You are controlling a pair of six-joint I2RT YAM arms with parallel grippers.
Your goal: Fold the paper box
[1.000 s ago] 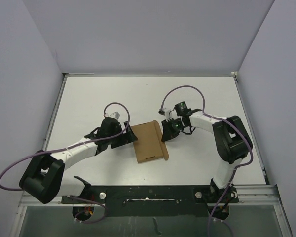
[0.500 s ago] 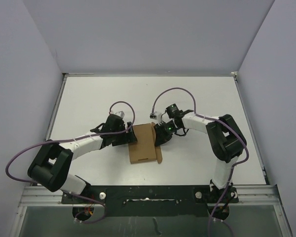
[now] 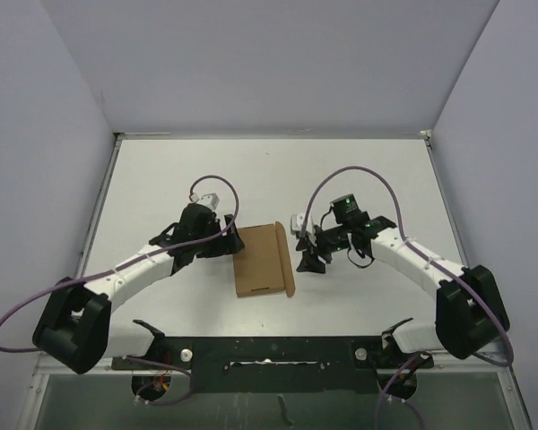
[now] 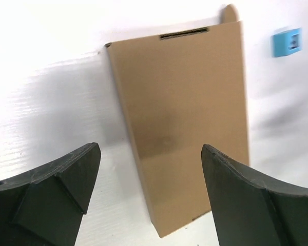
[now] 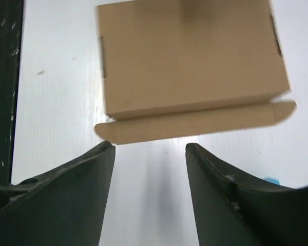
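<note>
The paper box (image 3: 263, 260) lies flat on the worktop (image 3: 161, 179) between my two arms, already a slim closed rectangle except for one long flap (image 5: 195, 125) lying loose along the edge that faces the right arm. The left gripper (image 3: 232, 244) hovers at the box's far-left corner and the right gripper (image 3: 307, 258) just off the flap side. Both pairs of jaws are spread wide with nothing in them. I judge the step in hand to be turning that flap up and over. I would slide one right jaw low under the flap's free edge and lift along the crease. Meanwhile the left jaws would come down on the box's top face to pin it, so the box does not skate away from the push. I should push evenly at the flap's middle, not at its rounded end tab (image 4: 228, 11), or it will twist. A small blue cube (image 4: 287, 42) sits off the flap-side edge near one end of the box, apart from it, so the right arm's sweep needs to miss it. Beyond the box there is bare worktop on every side, except for the blue cube. The worktop's edges and the surrounding walls are well apart from the box, and the next nearest obstacle is the dark rail on its near side.
</note>
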